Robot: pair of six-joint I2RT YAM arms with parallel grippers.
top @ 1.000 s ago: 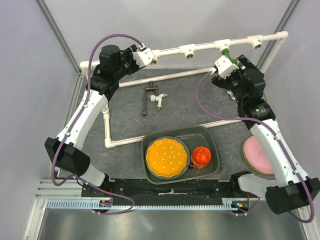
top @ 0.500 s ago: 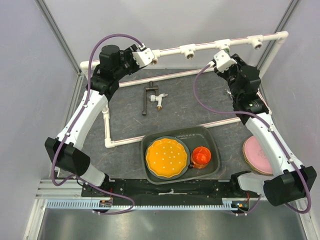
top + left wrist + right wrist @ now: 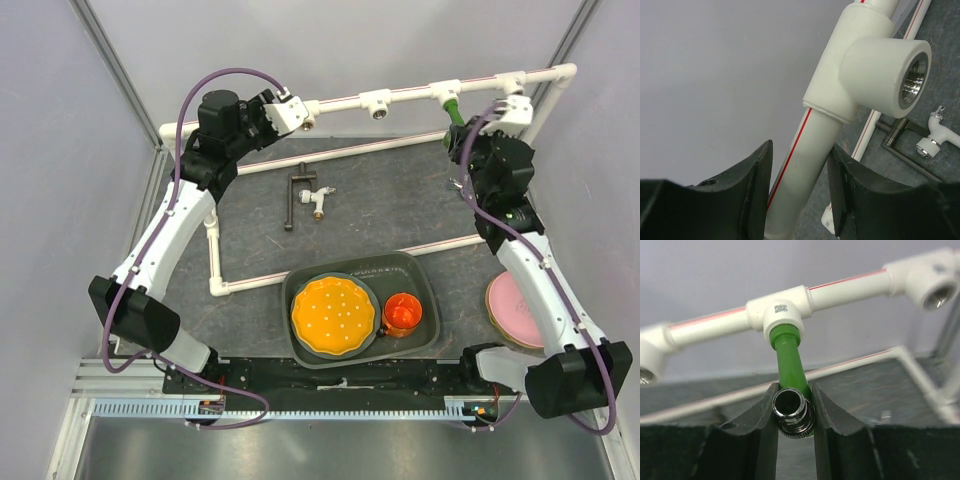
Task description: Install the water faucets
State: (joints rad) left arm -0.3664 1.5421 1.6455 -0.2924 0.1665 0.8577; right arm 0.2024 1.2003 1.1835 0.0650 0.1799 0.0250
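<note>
Flanking the white pipe (image 3: pixel 790 200) at left, pinching the green faucet (image 3: pixel 789 357) at right.
Upper left: bracketing that pipe with the left gripper (image 3: pixel 800 152), squeezing or just straddling, impossible to tell. Centre: black-handled faucet (image 3: pixel 318 197) loose on the mat (image 3: pixel 400 195). Upper right: clamped on the silver tip with the right gripper (image 3: pixel 793 387), stem seated in a tee socket (image 3: pixel 781 307).
</note>
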